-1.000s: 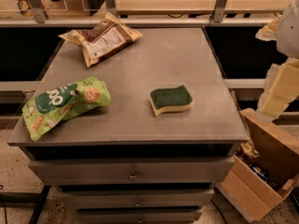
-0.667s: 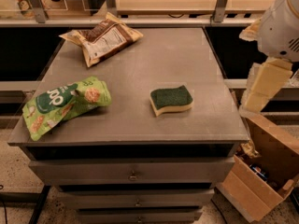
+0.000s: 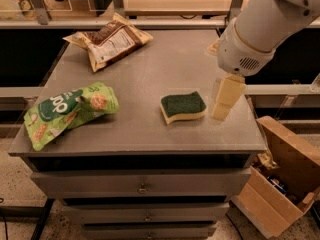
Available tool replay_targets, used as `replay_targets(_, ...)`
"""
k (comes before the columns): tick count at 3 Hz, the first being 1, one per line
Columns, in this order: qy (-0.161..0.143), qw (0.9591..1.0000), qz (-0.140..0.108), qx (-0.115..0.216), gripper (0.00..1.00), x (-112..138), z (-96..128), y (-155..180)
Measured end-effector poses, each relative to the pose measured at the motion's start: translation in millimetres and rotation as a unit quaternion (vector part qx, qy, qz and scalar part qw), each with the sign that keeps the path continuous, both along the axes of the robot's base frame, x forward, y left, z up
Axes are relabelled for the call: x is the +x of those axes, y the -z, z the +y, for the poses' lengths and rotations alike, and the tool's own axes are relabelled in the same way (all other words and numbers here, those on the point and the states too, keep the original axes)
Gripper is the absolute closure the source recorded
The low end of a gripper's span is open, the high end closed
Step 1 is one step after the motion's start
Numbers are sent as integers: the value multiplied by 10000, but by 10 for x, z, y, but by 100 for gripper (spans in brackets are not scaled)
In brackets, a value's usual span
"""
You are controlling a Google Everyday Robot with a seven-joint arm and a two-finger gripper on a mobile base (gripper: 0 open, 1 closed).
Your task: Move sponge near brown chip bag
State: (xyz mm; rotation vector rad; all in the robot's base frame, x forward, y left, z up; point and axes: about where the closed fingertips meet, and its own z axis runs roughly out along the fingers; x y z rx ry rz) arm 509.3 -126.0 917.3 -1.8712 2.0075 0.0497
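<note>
Dim warm light, end effector [image 3: 221,106] at right

White rounded arm [image 3: 265,21] w/ tan seam, vent grille [image 3: 247,64]; cream blocky hand [image 3: 224,98] beside sponge [image 3: 183,106].

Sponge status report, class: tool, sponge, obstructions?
Tool right of sponge, apart from it. Sponge flat on table. Brown chip bag back left; nothing between them.

My pincer [image 3: 221,106] hangs blurred just right of the sponge [image 3: 183,107]; my arm [image 3: 265,24] runs off the top edge and hides part of the table's [image 3: 150,74] right edge; the cardboard box [image 3: 280,184] is cropped at right.
</note>
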Motion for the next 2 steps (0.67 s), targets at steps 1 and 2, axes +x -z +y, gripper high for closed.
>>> replay_targets(1,-358,9991,192,84,0,105,339,382)
replay_targets(2,-529,9977,395,180,0,157,501,673)
